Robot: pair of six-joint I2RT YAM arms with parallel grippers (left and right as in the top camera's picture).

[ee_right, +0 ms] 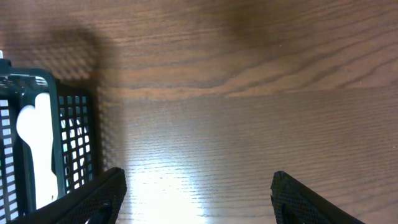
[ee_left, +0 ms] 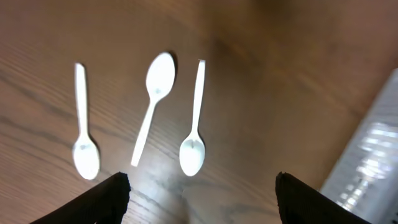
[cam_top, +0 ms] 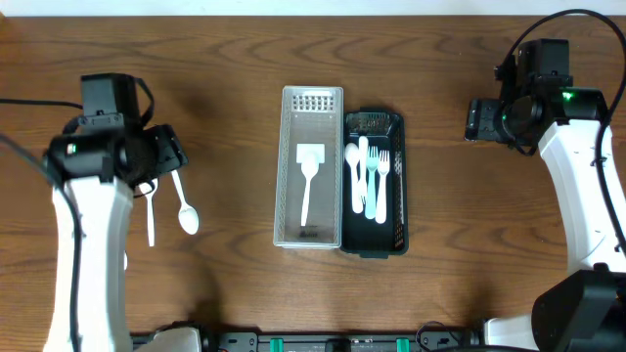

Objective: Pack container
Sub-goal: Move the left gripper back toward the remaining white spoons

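Note:
A clear plastic container [cam_top: 311, 117] stands mid-table with one white utensil [cam_top: 308, 181] in it. Touching its right side is a black mesh basket [cam_top: 395, 176] holding several white forks and spoons [cam_top: 370, 176]. Three white spoons lie loose on the wood at the left; in the left wrist view they are a left one [ee_left: 85, 152], a middle one [ee_left: 155, 84] and a right one [ee_left: 194, 149]. My left gripper [ee_left: 199, 193] is open and empty above the table, just short of them. My right gripper [ee_right: 196, 193] is open and empty over bare wood right of the basket [ee_right: 74, 143].
The clear container's edge shows at the right of the left wrist view [ee_left: 373, 155]. In the overhead view a loose spoon [cam_top: 184, 207] lies beside the left arm [cam_top: 103, 147]. The right arm [cam_top: 533, 108] is at the far right.

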